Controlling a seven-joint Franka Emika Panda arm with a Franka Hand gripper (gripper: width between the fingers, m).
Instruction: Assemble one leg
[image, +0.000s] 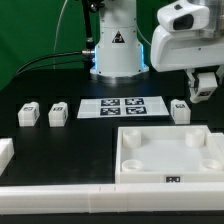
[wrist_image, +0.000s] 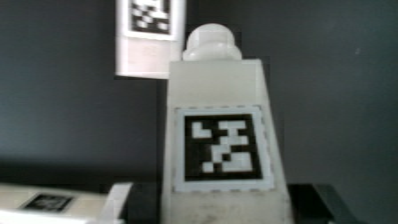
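**A:** The pincer (image: 204, 89) hangs above the worktop (image: 40, 85) at the exterior view's right. Its jaws look clamped on the leg (wrist_image: 221, 120): in the wrist view, dark fingers (wrist_image: 326, 203) sit on either side of the block's lower end.

**B:** How will that leg handle?

**A:** My guess is light, stiff moulded plastic with smooth faces, so a little slippery. The flat opposite sides suit the pads. The rounded peg (wrist_image: 210, 42) at the free end should be left bare, since it presumably seats in a socket.

**B:** What lies closest?

**A:** A spare leg (image: 180, 110) stands on the worktop just below and beside the pincer, not touching it. A careless descent could clip it.

**B:** And further out?

**A:** The white panel (image: 165, 158), with round sockets at its corners, lies toward the camera. Its raised rim is an edge the leg must clear on the way in. Next comes the marker board (image: 122, 106) in the middle of the worktop, which is flat and no obstacle. The dark strip between the board and the panel offers room to travel. Well apart, at the exterior view's left, stand two more legs (image: 58, 113).
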